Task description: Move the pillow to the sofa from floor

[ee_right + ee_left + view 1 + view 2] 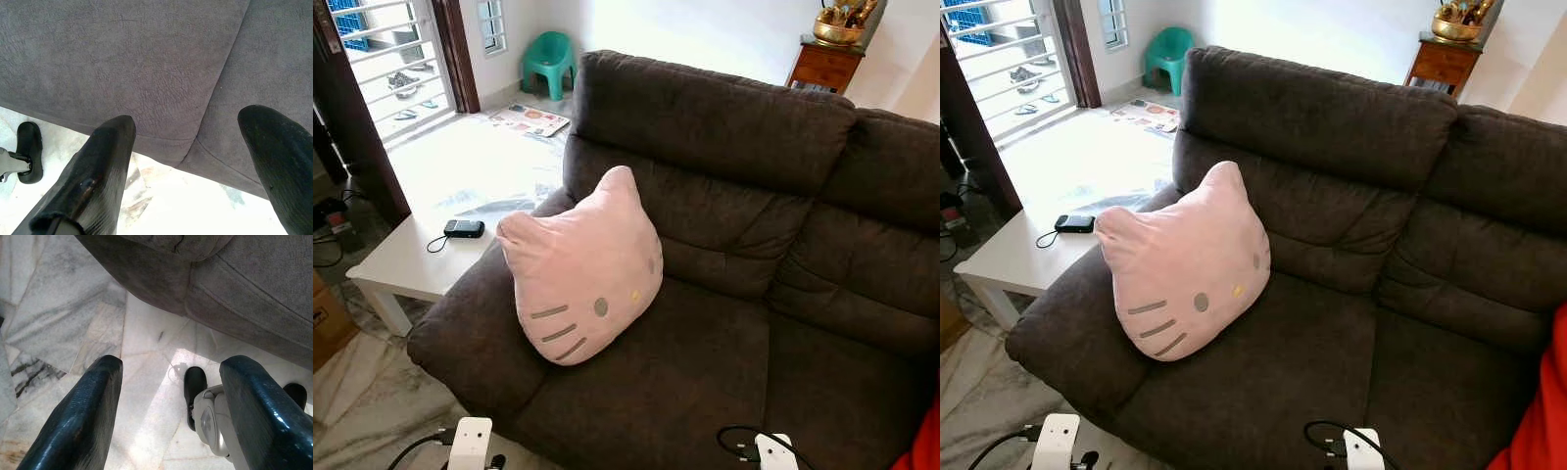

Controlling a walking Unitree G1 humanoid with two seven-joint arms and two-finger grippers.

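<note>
Sofa: 1 pillow on seat; 2 grippers open.

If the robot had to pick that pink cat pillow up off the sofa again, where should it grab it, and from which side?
Probably by the upper ear, coming from the front and above. The pink pillow leans upright against the sofa armrest, so that ear stands free, narrow enough for open fingers. Its wide, soft body likely offers no such edge.

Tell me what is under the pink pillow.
The pink pillow rests on the dark sofa seat, leaning against the armrest and backrest. Whatever lies beneath it is covered.
</note>
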